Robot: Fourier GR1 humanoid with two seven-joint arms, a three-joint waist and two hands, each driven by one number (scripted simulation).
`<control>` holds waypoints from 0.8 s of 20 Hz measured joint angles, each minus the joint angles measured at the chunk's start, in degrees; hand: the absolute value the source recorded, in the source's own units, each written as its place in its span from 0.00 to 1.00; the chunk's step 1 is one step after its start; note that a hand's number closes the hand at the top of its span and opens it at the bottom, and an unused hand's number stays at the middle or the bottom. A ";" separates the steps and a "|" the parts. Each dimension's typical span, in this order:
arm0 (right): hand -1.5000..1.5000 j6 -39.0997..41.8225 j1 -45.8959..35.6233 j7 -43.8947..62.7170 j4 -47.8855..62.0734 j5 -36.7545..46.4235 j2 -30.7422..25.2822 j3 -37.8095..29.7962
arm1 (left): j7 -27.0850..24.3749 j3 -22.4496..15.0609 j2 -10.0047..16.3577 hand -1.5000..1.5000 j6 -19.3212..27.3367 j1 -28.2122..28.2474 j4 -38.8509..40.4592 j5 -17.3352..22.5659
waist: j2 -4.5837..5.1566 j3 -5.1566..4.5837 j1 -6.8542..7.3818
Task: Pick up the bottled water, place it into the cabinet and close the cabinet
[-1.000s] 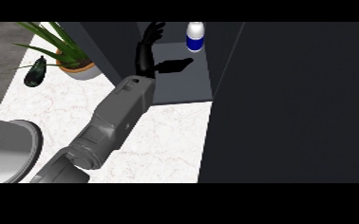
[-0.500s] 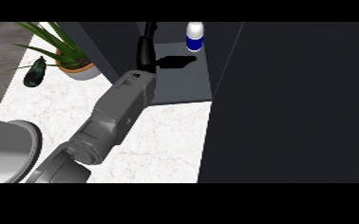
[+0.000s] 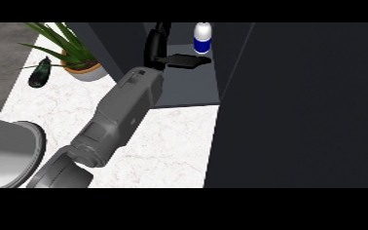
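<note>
Head view shows the fingers (image 3: pixel 154 38) of the left hand (image 3: pixel 159 57) straight and close together, holding nothing, with the thumb stuck out sideways toward the bottled water (image 3: pixel 203 38). The hand is inside the open cabinet (image 3: pixel 188 85), above its floor, and the grey forearm runs out over the cabinet's front edge. The bottled water stands upright deep inside the cabinet, just beside the hand and not gripped; I cannot tell whether the thumb tip touches it. A wide dark panel (image 3: pixel 287 107) adjoins the cabinet's right side. Left of the cabinet, on the counter (image 3: pixel 169 141), stand a potted plant (image 3: pixel 78 63) and a dark oblong thing (image 3: pixel 39 73); a grey bowl (image 3: pixel 16 151) is farther off.
</note>
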 measured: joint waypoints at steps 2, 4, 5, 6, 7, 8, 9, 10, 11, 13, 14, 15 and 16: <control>0.00 0.30 0.44 -0.11 -0.13 -0.02 -0.18 -0.18 | 0.21 -0.46 -0.06 0.00 -1.79 0.83 -1.83 0.80 | -0.22 0.02 0.13; 0.00 0.55 0.80 -0.03 -0.20 -0.02 -0.35 -0.35 | 0.25 -0.36 -0.11 0.00 -3.47 1.38 -3.11 1.47 | -0.38 0.03 0.53; 0.00 0.55 1.13 0.00 -0.27 0.00 -0.41 -0.49 | 0.94 -0.21 -0.12 0.00 -4.20 1.48 -4.01 1.73 | -0.52 0.02 0.92; 0.00 0.72 1.06 -0.05 -0.24 -0.02 -0.33 -0.56 | 1.46 -0.74 -0.12 0.00 -4.23 1.94 -5.42 2.61 | -0.59 0.03 0.93; 0.00 0.76 1.30 -0.15 -0.29 0.00 -0.32 -0.53 | 1.75 -1.36 -0.13 0.00 -4.38 2.87 -6.89 3.33 | -0.69 0.04 1.03; 0.00 0.43 0.89 0.59 -0.36 0.03 -0.09 -0.56 | 2.07 -1.97 -0.15 0.00 -4.51 3.93 -8.55 3.73 | -0.80 0.04 1.37; 0.00 0.00 0.39 1.24 -0.34 0.10 0.30 -0.44 | 2.69 -2.30 -0.16 0.00 -4.73 4.84 -10.19 3.93 | -0.90 0.03 1.79; 0.00 -0.29 -0.26 1.68 -0.31 0.17 0.71 0.01 | 3.41 -3.32 -0.16 0.00 -4.71 6.29 -12.25 4.45 | -1.01 0.03 2.09; 0.00 -0.39 -0.90 2.59 -0.34 0.22 0.65 -0.06 | 3.68 -4.16 -0.16 0.00 -4.81 7.90 -14.42 4.71 | -1.12 0.03 2.45; 0.00 -0.40 -1.43 3.42 -0.36 0.28 0.59 -0.37 | 5.20 -5.74 -0.16 1.00 -4.25 11.00 -19.21 5.01 | -1.27 0.03 3.00; 0.00 -0.37 -1.68 3.84 -0.43 0.29 0.43 -0.81 | 5.68 -6.33 -0.16 1.00 -3.90 12.81 -21.69 4.93 | -1.34 0.03 3.30; 0.00 -0.36 -1.33 3.89 -0.53 0.33 0.22 -0.64 | 6.39 -6.98 -0.13 1.00 -3.41 14.70 -24.07 4.60 | -1.44 0.04 3.52; 0.00 -0.49 -1.07 3.75 -0.55 0.43 0.22 0.06 | 7.64 -7.36 0.45 1.00 -3.31 16.39 -26.69 4.58 | -1.52 0.04 3.74</control>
